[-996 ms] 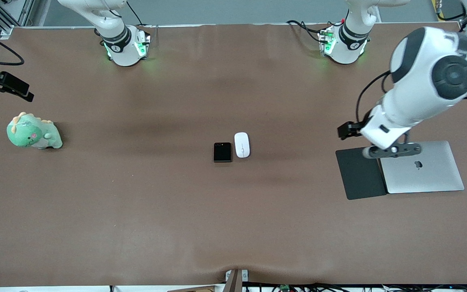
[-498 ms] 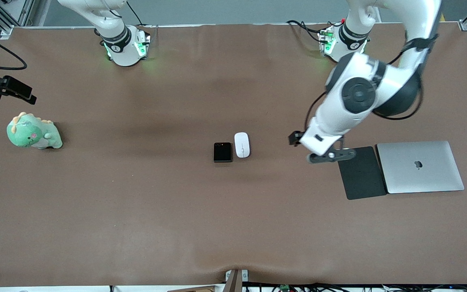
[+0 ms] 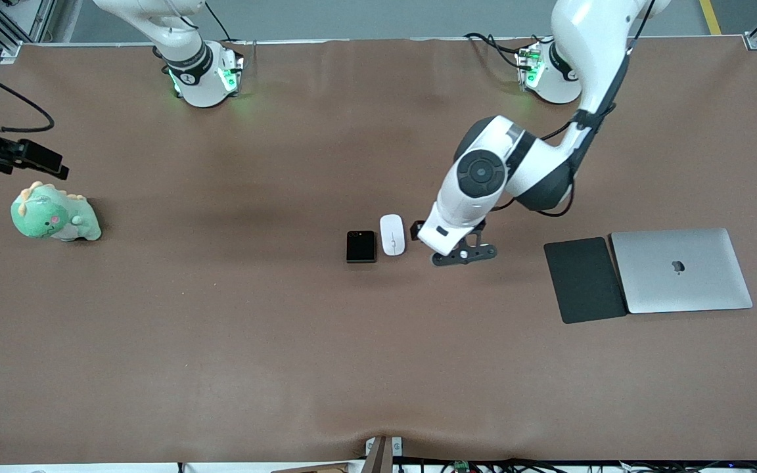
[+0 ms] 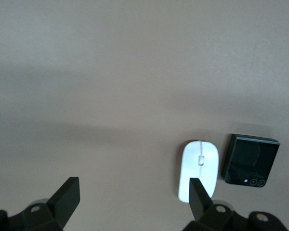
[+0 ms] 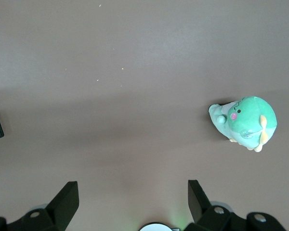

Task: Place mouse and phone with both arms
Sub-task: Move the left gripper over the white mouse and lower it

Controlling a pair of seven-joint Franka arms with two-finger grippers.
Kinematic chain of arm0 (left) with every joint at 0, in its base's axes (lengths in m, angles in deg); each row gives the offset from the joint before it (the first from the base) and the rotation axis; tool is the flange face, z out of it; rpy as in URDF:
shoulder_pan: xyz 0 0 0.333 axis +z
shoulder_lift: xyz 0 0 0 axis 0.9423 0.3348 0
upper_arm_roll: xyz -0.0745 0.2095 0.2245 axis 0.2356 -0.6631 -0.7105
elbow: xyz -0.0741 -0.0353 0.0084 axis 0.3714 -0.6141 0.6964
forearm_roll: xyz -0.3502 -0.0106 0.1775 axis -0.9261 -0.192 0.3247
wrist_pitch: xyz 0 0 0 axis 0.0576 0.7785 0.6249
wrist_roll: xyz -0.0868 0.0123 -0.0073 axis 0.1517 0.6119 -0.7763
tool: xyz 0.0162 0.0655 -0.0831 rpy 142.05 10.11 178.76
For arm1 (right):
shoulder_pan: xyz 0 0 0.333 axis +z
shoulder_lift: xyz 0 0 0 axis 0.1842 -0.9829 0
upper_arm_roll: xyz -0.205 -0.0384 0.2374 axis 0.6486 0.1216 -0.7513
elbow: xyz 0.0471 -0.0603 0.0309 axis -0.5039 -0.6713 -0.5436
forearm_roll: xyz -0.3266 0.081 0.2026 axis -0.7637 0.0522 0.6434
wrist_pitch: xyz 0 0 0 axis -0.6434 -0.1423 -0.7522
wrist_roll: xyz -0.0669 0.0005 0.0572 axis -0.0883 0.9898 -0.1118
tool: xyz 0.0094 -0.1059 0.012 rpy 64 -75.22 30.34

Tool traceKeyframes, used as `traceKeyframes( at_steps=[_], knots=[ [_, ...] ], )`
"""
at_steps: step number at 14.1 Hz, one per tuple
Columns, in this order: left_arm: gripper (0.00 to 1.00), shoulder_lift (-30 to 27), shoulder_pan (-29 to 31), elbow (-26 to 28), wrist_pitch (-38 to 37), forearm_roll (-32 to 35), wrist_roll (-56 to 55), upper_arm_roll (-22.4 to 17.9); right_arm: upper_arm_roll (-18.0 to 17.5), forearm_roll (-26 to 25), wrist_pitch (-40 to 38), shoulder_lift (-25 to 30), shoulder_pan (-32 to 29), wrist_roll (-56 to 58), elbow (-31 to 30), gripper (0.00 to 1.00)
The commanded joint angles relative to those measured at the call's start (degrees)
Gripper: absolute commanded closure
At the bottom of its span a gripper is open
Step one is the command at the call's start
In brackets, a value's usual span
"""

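White mouse (image 3: pixel 392 234) beside black phone (image 3: pixel 361 246), left tool (image 3: pixel 464 254) open nearby

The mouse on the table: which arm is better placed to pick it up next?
The left arm. Its open end effector is beside the mouse, which shows close in its wrist view. The right end effector is over the table near the plush toy.
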Motion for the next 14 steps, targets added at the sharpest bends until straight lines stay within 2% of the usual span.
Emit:
traceKeyframes(
  at_steps=[1, 5, 10, 14],
  knots=[
    [0.00, 4.0, -2.7, -1.3, 4.7, 1.7, -3.8, -0.4, 0.2, -0.2, -0.7, -3.6, 0.6, -0.6, 3.6, 0.00],
    [0.00, 8.7, -5.8, -2.9, 8.7, 4.3, -8.1, -0.7, 0.2, -0.1, -0.1, -8.4, 0.6, -1.7, 7.9, 0.00],
    [0.01, 12.7, -7.8, -5.4, 10.2, 7.4, -12.5, -0.7, 0.2, -0.2, 2.0, -10.0, 2.5, -8.5, 8.4, 0.00],
    [0.04, 13.9, -8.7, -5.6, 12.2, 7.6, -13.3, -0.8, 0.2, -0.2, 2.0, -10.8, 3.4, -8.9, 8.4, 0.00]
  ],
)
